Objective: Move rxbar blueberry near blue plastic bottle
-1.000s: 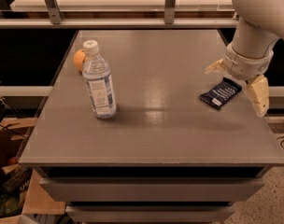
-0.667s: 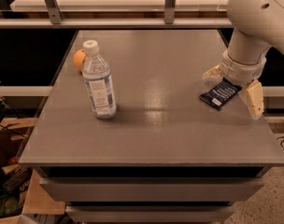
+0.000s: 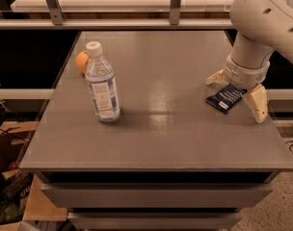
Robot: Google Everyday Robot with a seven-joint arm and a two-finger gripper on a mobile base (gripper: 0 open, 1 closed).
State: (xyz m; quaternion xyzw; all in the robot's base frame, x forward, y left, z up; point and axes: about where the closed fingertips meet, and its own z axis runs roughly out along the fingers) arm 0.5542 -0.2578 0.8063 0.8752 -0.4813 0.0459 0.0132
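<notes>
The rxbar blueberry, a dark navy flat bar with white text, lies on the grey table near its right edge. My gripper hangs over it, open, with one cream finger to the bar's right and the other finger to its upper left; the bar lies between them. The blue plastic bottle, clear with a white cap and blue-and-white label, stands upright on the left half of the table, far from the bar.
A small orange fruit sits just behind the bottle near the left edge. A metal rail and window frame run along the back. Boxes and clutter lie on the floor at the lower left.
The gripper has shifted slightly left and lower around the bar. The bar, bottle and orange have not moved.
</notes>
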